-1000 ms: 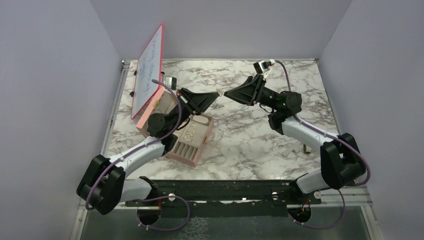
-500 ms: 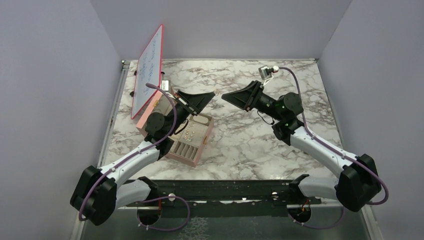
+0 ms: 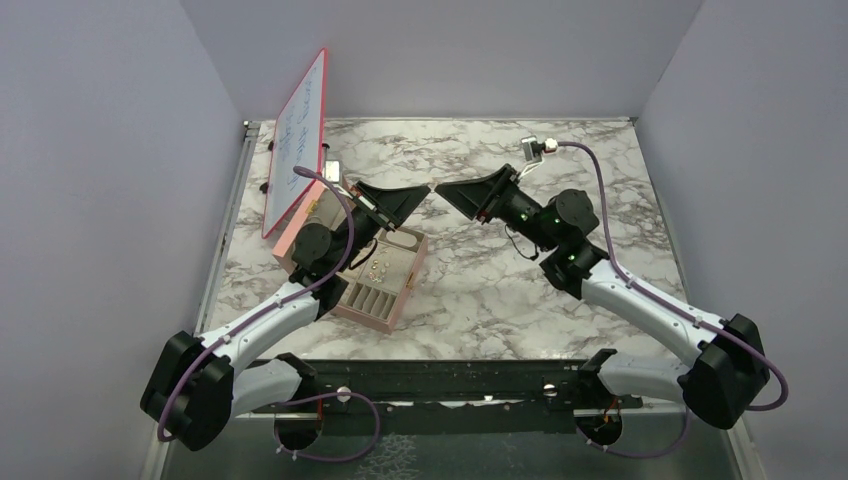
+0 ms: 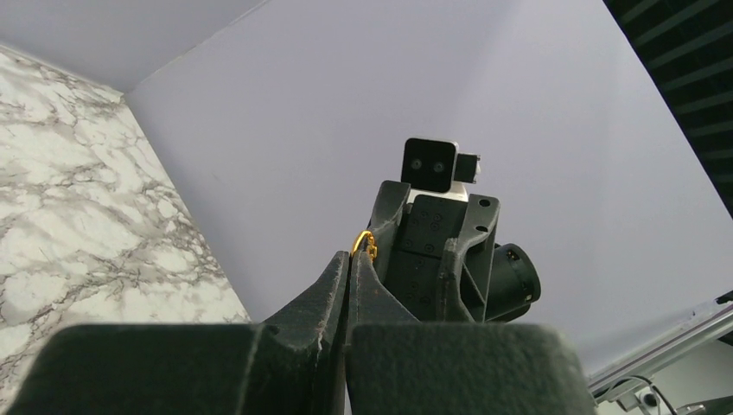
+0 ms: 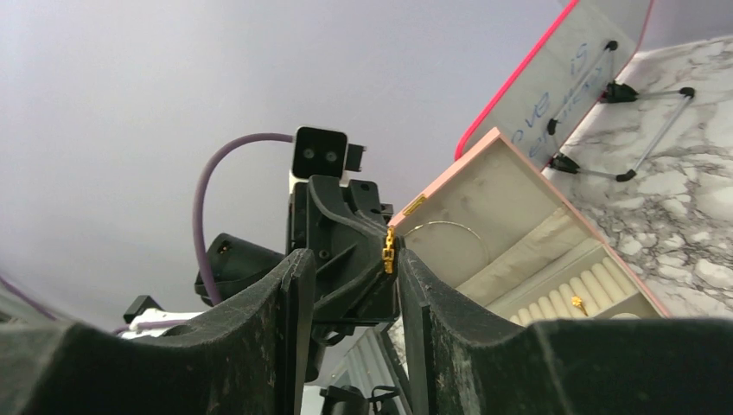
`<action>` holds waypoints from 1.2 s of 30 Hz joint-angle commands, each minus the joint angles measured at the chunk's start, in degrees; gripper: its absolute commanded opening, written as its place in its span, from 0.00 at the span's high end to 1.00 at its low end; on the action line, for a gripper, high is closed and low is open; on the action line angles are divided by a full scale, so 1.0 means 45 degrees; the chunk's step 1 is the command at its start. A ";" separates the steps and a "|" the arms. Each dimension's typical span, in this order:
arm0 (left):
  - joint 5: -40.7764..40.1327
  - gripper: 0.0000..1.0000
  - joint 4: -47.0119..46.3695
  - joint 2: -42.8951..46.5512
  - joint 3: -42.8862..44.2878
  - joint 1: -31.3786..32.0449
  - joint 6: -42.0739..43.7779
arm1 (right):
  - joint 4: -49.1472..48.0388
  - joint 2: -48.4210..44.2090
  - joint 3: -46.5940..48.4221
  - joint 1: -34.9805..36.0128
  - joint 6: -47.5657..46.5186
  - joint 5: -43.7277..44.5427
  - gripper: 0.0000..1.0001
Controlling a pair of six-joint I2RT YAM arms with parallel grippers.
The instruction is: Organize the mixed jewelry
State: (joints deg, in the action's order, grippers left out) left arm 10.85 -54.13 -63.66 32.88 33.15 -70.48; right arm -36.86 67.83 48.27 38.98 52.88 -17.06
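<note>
My left gripper [image 4: 350, 258] is shut on a tiny gold ring [image 4: 364, 245] that sticks out above its tips. It is raised over the marble, tip to tip with my right gripper [image 3: 441, 188]. In the right wrist view my right gripper [image 5: 353, 259] stands open. The gold ring [image 5: 389, 251] sits between its fingers, close against the right finger [image 5: 415, 277]; I cannot tell whether they touch. More of the mixed jewelry [image 3: 378, 267] lies in the pink box [image 3: 395, 318], and a gold ring [image 5: 576, 303] is stuck in its beige rolls.
A pink-edged white board [image 3: 298, 140] with blue writing leans on a grey wire stand [image 5: 631, 130] at the back left, behind the box's open lid [image 5: 484, 199]. Grey walls close in the table on three sides.
The left gripper has drawn back slightly to the left, still holding the ring. The right gripper came slightly forward to the left gripper's tips, and its arm swung out to the right.
</note>
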 commanded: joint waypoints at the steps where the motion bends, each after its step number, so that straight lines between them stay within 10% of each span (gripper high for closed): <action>1: -0.0188 1.00 -0.0227 0.0041 0.0084 0.0068 0.0049 | 0.0493 -0.0003 0.0455 0.0158 -0.0625 0.1155 0.55; 23: -0.0169 0.98 -0.0232 0.0194 -0.0061 0.0070 0.0130 | 0.1275 0.0347 0.0840 0.0222 -0.0329 0.1567 0.99; 28: -0.0618 0.58 0.0332 0.0843 -0.0593 0.0062 0.0584 | 0.3444 0.0748 0.1855 0.0224 -0.0987 0.1645 0.99; 36: -0.2236 0.34 0.6247 0.3847 -0.1128 0.0037 0.2874 | 0.8305 0.3076 0.4663 0.0248 -0.4342 0.0557 0.99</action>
State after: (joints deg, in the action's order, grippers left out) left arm 7.01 -44.01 -53.71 27.22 33.12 -65.60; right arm -13.65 76.58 64.27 39.70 43.29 -12.10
